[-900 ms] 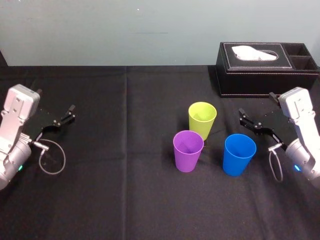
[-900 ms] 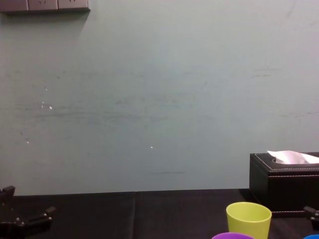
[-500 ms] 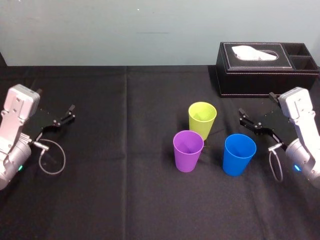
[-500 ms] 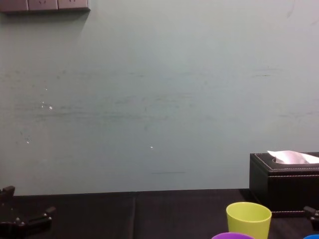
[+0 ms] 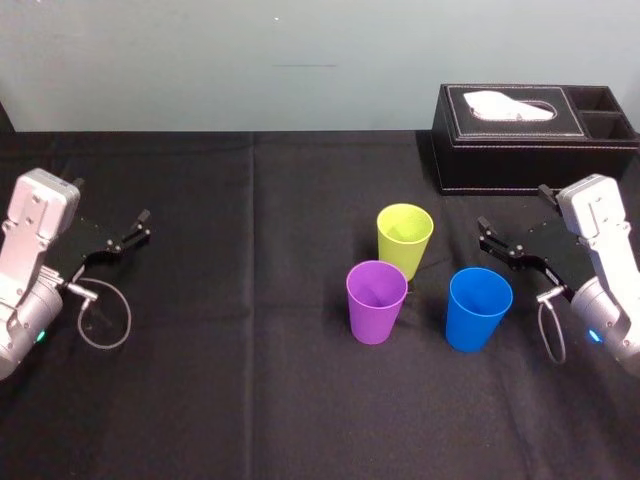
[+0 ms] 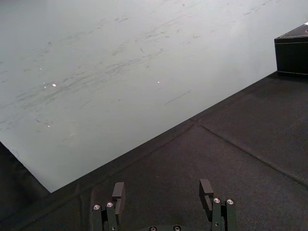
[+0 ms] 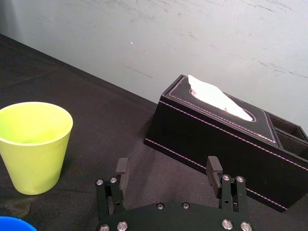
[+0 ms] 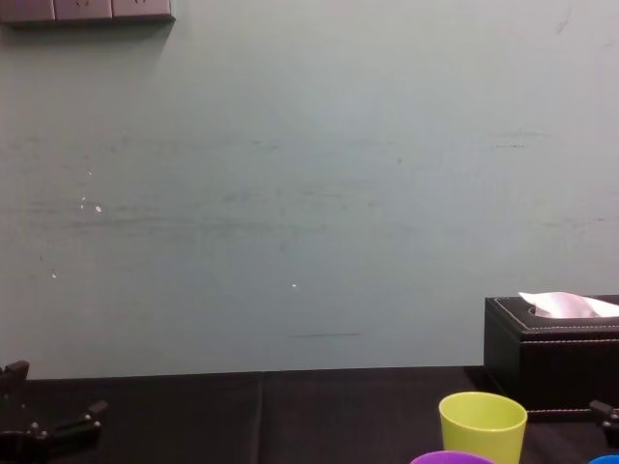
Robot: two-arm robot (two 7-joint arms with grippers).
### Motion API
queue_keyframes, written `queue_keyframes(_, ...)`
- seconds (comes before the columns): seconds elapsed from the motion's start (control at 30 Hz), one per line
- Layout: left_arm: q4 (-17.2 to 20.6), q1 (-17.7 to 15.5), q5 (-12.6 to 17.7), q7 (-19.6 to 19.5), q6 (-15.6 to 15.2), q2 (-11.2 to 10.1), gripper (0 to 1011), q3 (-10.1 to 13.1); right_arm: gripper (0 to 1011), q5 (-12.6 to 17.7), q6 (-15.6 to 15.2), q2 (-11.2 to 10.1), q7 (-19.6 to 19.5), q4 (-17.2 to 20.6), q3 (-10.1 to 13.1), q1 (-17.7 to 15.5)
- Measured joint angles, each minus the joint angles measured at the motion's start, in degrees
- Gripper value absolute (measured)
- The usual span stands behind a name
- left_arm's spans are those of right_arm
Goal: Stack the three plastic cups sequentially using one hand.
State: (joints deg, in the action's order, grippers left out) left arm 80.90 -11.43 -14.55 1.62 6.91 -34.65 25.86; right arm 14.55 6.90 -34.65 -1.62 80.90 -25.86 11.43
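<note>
Three plastic cups stand upright and apart on the black cloth, right of centre. The yellow-green cup (image 5: 405,240) is farthest back, the purple cup (image 5: 376,302) is in front and left of it, and the blue cup (image 5: 479,308) is in front and right. My right gripper (image 5: 512,208) rests open just right of the blue cup, touching nothing. In the right wrist view its fingers (image 7: 168,168) are spread, with the yellow-green cup (image 7: 33,147) off to the left. My left gripper (image 5: 112,200) is parked open at the far left.
A black tissue box (image 5: 535,135) with white tissue stands at the back right, behind my right arm. A grey cable loops beside each wrist. A pale wall runs along the table's far edge. Black cloth (image 5: 250,380) covers the table.
</note>
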Motion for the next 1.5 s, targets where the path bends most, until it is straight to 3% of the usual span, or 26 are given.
queue_keyframes(0.57,0.0,0.0,0.0,0.0,0.0,0.0,1011,0.0,1003,0.0,0.0,0.0,0.0,0.0,0.0,0.0)
queue_keyframes(0.8,0.0,0.0,0.0,0.0,0.0,0.0,1011,0.0,1003,0.6,0.1,0.3,0.2,1.2,2.4,-0.6)
queue_keyframes(1.1,0.0,0.0,0.0,0.0,0.0,0.0,1011,0.0,1003,3.5,0.3,-2.8,1.9,6.8,6.8,-7.2)
queue_keyframes(1.5,0.0,0.0,0.0,0.0,0.0,0.0,1011,0.0,1003,9.4,0.0,-10.4,6.0,16.0,14.3,-23.0)
